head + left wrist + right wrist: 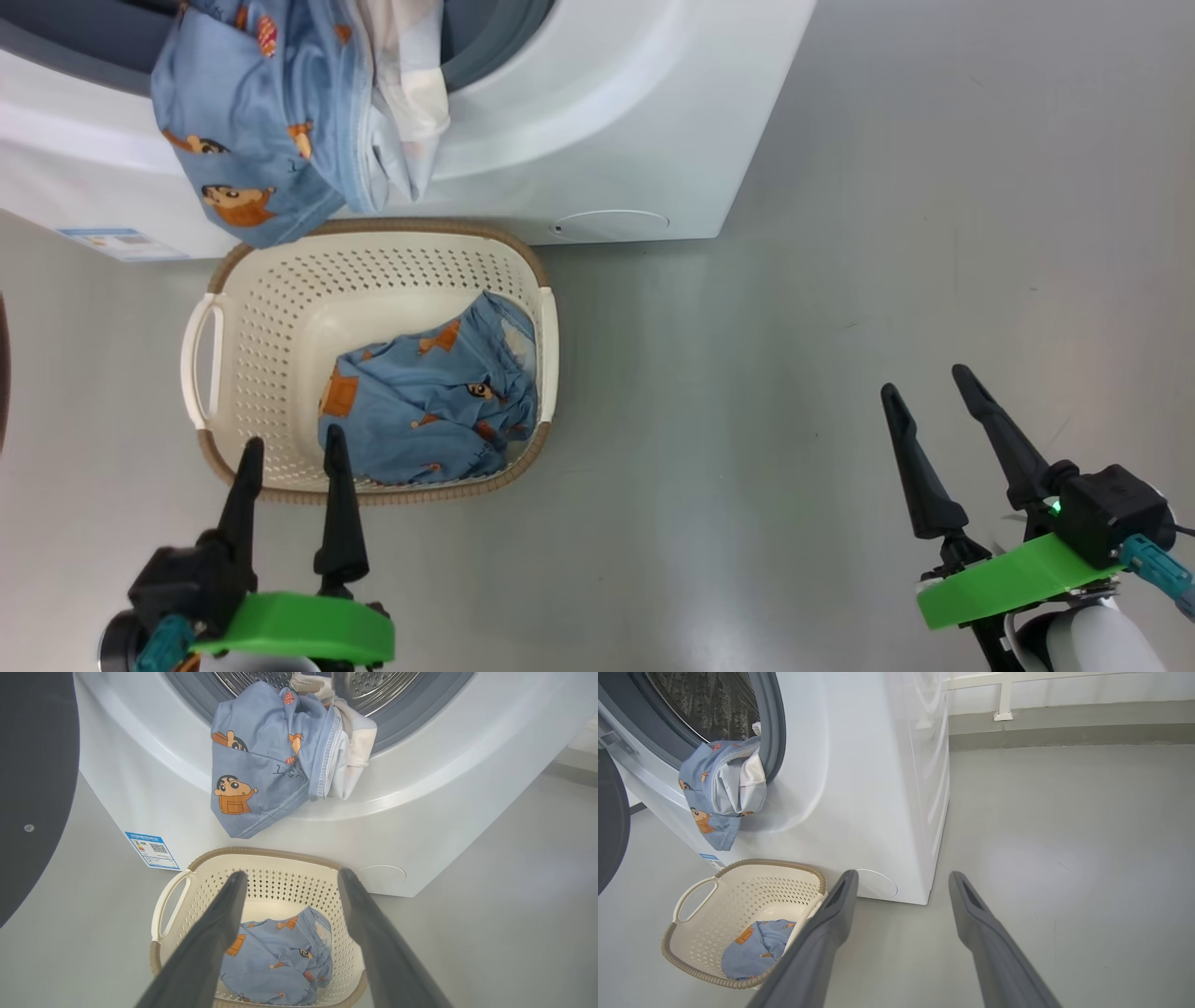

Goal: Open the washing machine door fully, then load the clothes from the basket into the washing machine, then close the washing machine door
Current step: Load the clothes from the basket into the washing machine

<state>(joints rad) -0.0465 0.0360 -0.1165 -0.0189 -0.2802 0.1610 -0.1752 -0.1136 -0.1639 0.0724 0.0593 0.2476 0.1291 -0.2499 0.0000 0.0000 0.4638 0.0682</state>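
**Loading step: left arm heading for the draped clothes**

The left jaws are standing wide apart and holding nothing. Their fingers [338,504] are pointing over the near rim of the basket [280,308]. In the left wrist view the blue printed garment [275,956] is sitting framed between them. The right jaws are also gaping empty, with fingers [920,467] hanging over the floor [794,355], well apart from the basket.

The garment is lying bunched in the basket's right half, touching the right wall. The basket is sitting on the floor just in front of the washing machine [607,121]. The draped clothes [252,121], blue print plus a white piece, are hanging out of the drum mouth over the front lip. The washing machine door [37,765] is standing open on the left.

I am reading the step in hand as getting the draped clothes into the drum.
- Later, going down onto the highest fold in the basket, away from the perforated wall, should be keeping the tips from snagging the plastic.
- Closing on several layers should be lifting the whole piece.
- A pale patch is showing at the garment's far edge, possibly a second item, though I cannot tell.
- The draped clothes are needing a push past the lip, or the door may be pinching them.
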